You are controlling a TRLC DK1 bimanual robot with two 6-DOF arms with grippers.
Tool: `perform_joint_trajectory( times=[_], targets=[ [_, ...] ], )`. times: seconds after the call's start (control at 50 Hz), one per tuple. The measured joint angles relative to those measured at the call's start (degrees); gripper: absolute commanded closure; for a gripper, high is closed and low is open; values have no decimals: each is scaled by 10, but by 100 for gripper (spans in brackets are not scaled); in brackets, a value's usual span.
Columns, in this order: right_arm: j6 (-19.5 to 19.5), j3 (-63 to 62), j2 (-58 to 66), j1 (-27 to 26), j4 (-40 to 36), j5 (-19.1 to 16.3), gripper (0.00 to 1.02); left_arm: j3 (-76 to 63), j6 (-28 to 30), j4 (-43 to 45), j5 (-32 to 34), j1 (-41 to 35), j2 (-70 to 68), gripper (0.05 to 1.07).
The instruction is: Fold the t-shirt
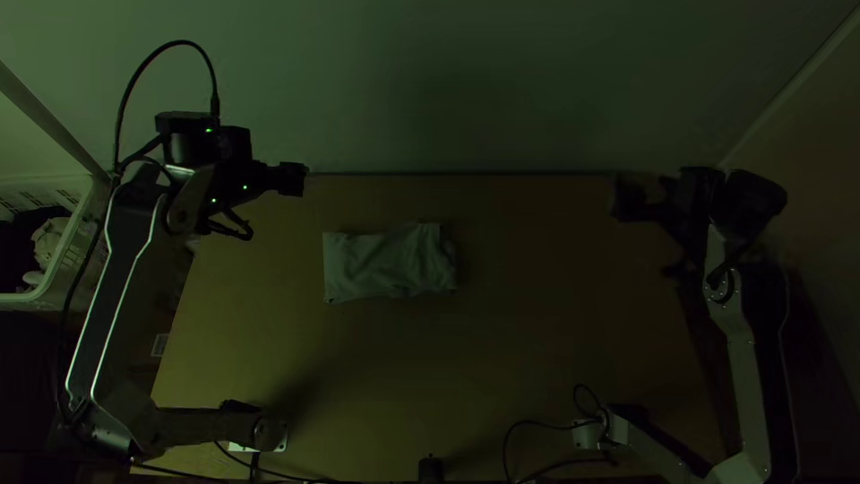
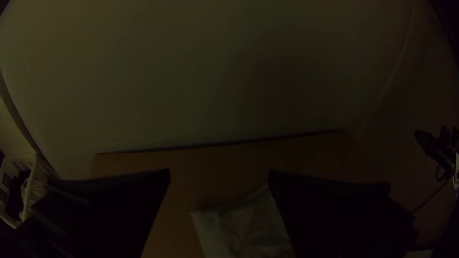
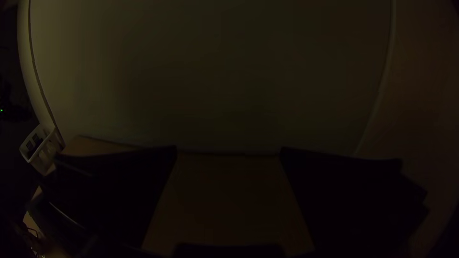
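Top view: dim overall. We log the wall (image 1: 358, 99) as paler towards the left, duller towards the right. A soft shadow lies on the table (image 1: 537, 350) near the base of the left arm (image 1: 115, 287); thin glints trace that arm, and tiny green lights (image 1: 209, 130) glow near its far end. Both wrist views run much darker (we barely make out the tabletop), with blackened corners and bowed straight edges.

1 camera looks down from high up; 2 wrist ones, nearer, face the wall (image 1: 466, 99); all 3 see the tabletop (image 1: 537, 350).
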Motion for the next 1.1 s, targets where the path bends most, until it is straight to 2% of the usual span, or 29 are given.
perform_joint_trajectory(
  times=[0.26, 0.38, 0.6, 0.76, 0.94, 1.1],
  targets=[
    [-21, -26, -97, -36, 79, 2, 3, -149, 18, 89, 0, 79, -168, 9],
    [-34, -82, -168, -40, 135, 2, 3, -221, 20, 148, 0, 112, -246, 9],
    [-43, -202, -265, -47, 221, 2, 3, -369, 19, 243, -3, 123, -398, 9],
    [-45, -301, -330, -52, 275, 2, 3, -485, 9, 322, -35, 137, -505, 9],
    [-44, -382, -386, -65, 307, 2, 3, -643, 10, 374, -37, 170, -636, 9],
    [-44, -466, -451, -70, 348, 2, 3, -775, 16, 381, -37, 187, -752, 9]
  ],
)
